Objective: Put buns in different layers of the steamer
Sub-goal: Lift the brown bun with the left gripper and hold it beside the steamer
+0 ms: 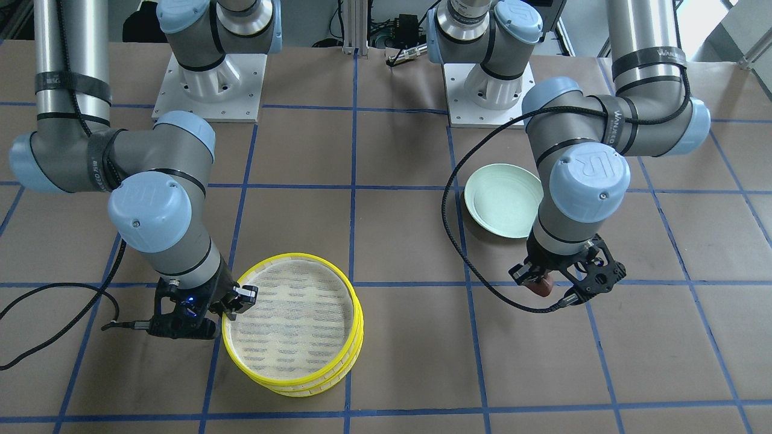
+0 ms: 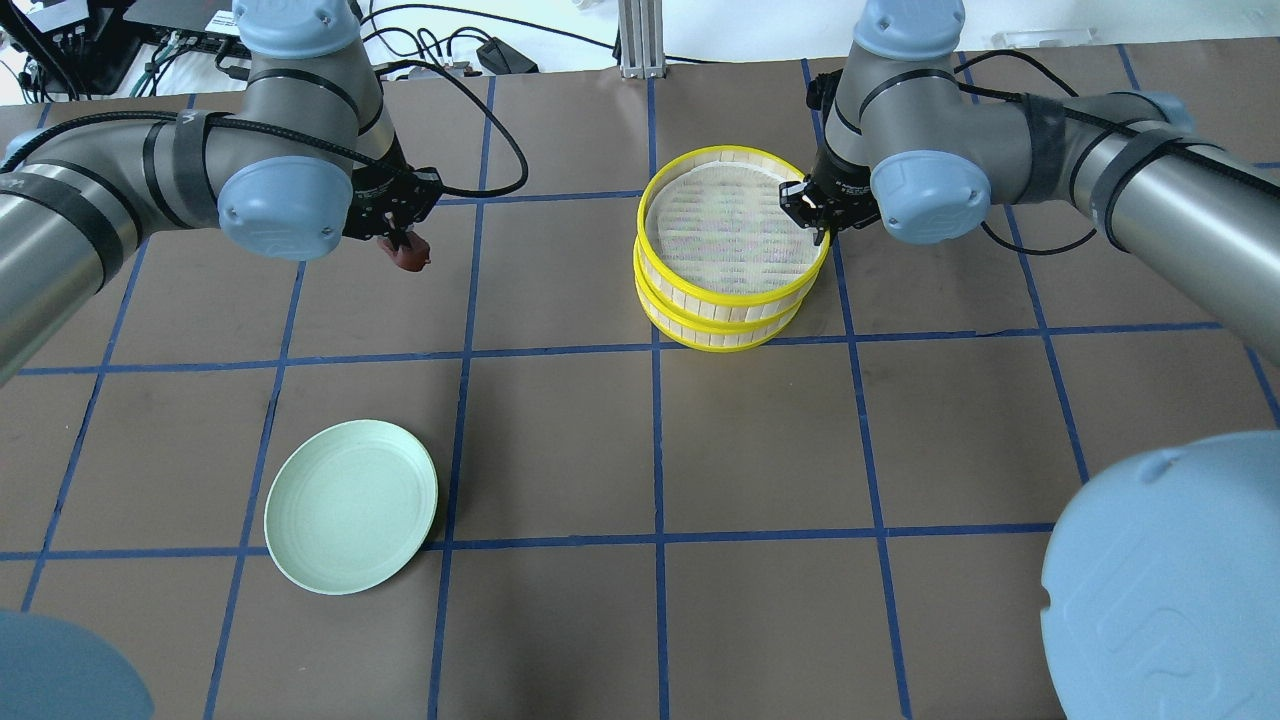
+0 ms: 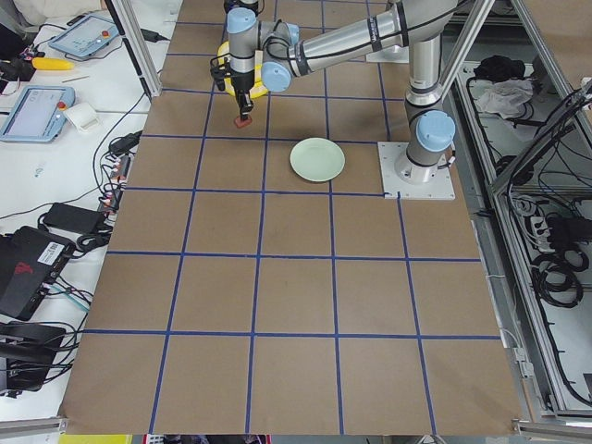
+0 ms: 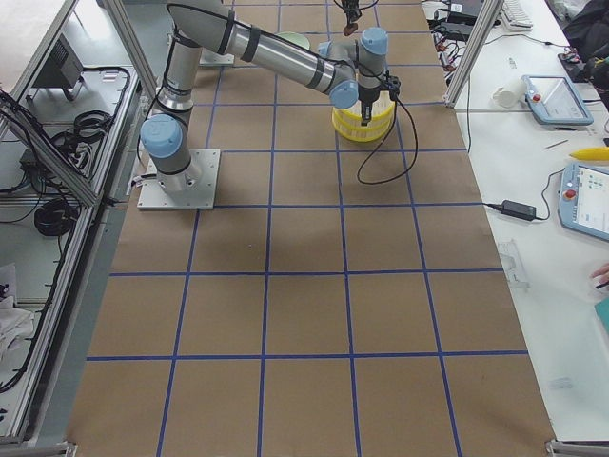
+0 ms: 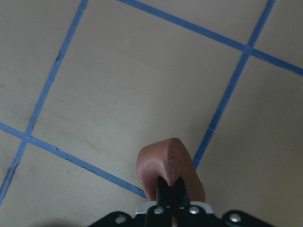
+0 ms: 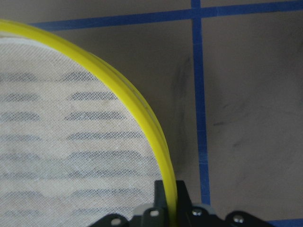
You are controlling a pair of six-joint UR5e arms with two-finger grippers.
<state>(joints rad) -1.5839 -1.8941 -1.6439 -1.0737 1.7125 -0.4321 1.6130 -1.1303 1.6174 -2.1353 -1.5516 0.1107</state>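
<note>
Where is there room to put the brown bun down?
The top steamer tray is bare inside; it is crowded only where the right gripper pinches its rim. The green plate is empty, and the table between plate and steamer is bare.

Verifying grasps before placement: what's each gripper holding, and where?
Left gripper pinches the reddish-brown bun by one edge; right gripper clamps the top steamer tray at its yellow rim.

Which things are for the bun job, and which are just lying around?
For the job: brown bun in the left claw; two stacked yellow steamer trays, top rim pinched by the right claw.
Just lying about: empty green plate; blue tape lines.
</note>
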